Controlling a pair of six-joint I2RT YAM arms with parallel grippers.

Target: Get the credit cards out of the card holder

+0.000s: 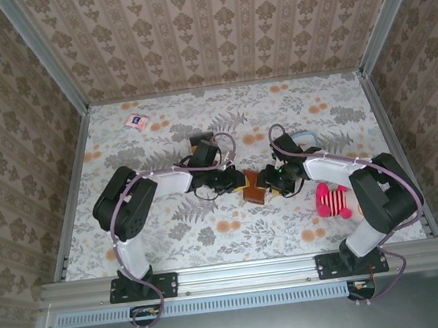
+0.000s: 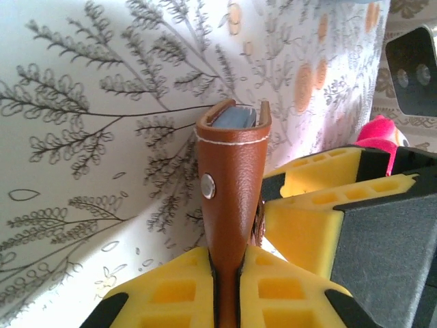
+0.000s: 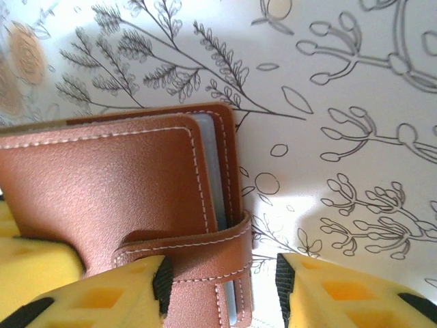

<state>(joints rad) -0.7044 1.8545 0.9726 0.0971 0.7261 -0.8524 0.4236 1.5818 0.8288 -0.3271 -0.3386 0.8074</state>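
Card holder: we found the card holder (image 2: 232, 178) at mid-surface, between the two arms, turned edge-on to the left wrist camera. We could not tell whether it rested on the surface (image 1: 212, 240) or hung just above it.
Left hand: the left hand (image 2: 227, 273) was pinched tight on the holder's near end, with both yellow pads flat against the leather.
Why so held: we judged this an anchoring grip, keeping the holder steady while the other arm works the closure.
Right hand: the right hand (image 3: 222, 273) stood with its jaws apart and gripped nothing. One pad overlapped the cover and the other sat over bare cloth.
Strap: the strap (image 3: 198, 246) wrapped over the holder's opening edge, its end lying between the right pads, so we judged the holder shut.
Credit cards: we saw none lying out and judged them still inside. Grey-blue edges (image 3: 212, 164) showed between the covers, but we could not tell card from lining.
Edges: the strap end and the stitched cover rim were the only lips offered to a fingertip.
Open room: bare cloth lay far and near of the holder. A pink striped toy (image 1: 332, 200) sat near the right arm, and a small packet (image 1: 137, 122) lay well apart at far left.
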